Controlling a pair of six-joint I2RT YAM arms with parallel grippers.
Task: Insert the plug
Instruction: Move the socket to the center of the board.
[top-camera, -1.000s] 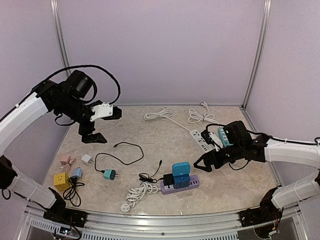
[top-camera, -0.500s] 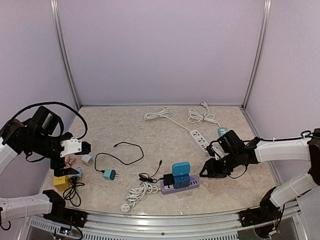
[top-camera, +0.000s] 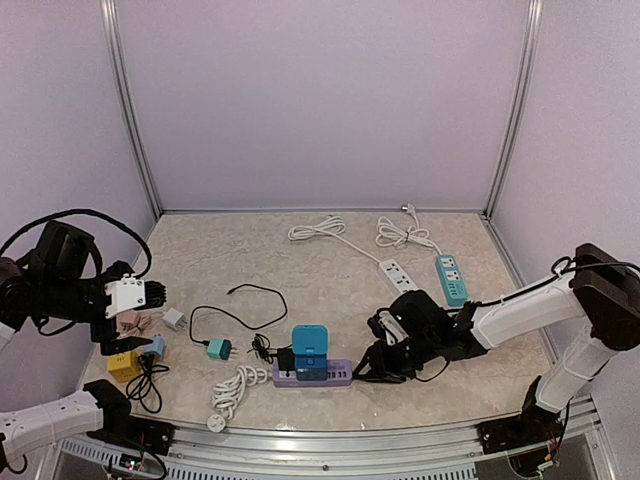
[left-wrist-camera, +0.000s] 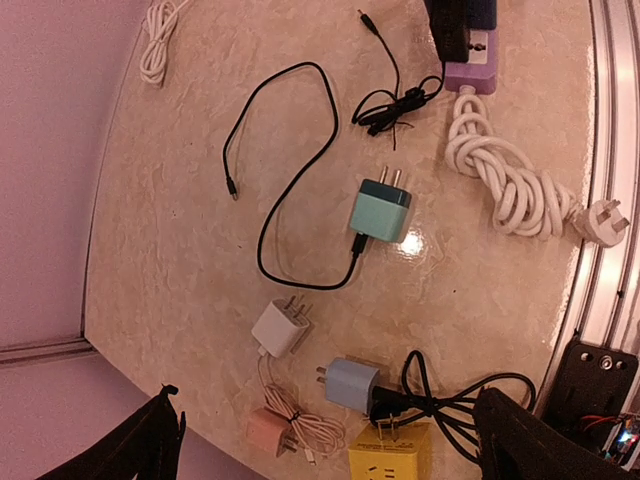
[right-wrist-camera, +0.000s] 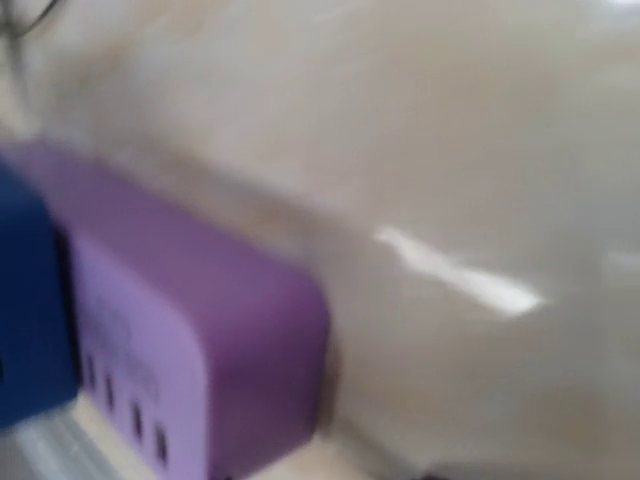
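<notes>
- On the beige marbled surface (top-camera: 330, 270), near the front rail: a purple plastic power strip (top-camera: 338, 374), lying flat.
- Seated on that strip: a light blue plug block (top-camera: 310, 340), upright, with a dark blue block (top-camera: 312, 371) just in front of it and a black adapter (top-camera: 286, 358) at the strip's left end.
- Right jaws: down low at the surface, just beside the strip's right end. Dark and bunched in the top view, so cannot tell how far open, nor whether touching the strip.
- Right wrist view: blurred, filled by the strip's purple end and a dark blue edge, no fingers showing.
- Left jaws: spread wide with nothing between, dark fingertips (left-wrist-camera: 150, 445) at the lower corners of the left wrist view. Hovering over the surface's left edge, well apart from the strip.
- Loose on the surface below them: a teal two-pin plug (left-wrist-camera: 380, 212) on a thin black cable (left-wrist-camera: 290, 150), a small white charger (left-wrist-camera: 280, 327), a pale blue charger (left-wrist-camera: 350, 385), a yellow cube adapter (left-wrist-camera: 390, 455) and a pink charger (left-wrist-camera: 268, 432).
- Just beside the strip's left end: a coiled white cord (left-wrist-camera: 510, 180) ending in a white three-pin plug (left-wrist-camera: 600, 222).
- Farther back on the right: a white power strip (top-camera: 398, 277) and a teal power strip (top-camera: 450, 278), side by side, well apart from the purple one.
</notes>
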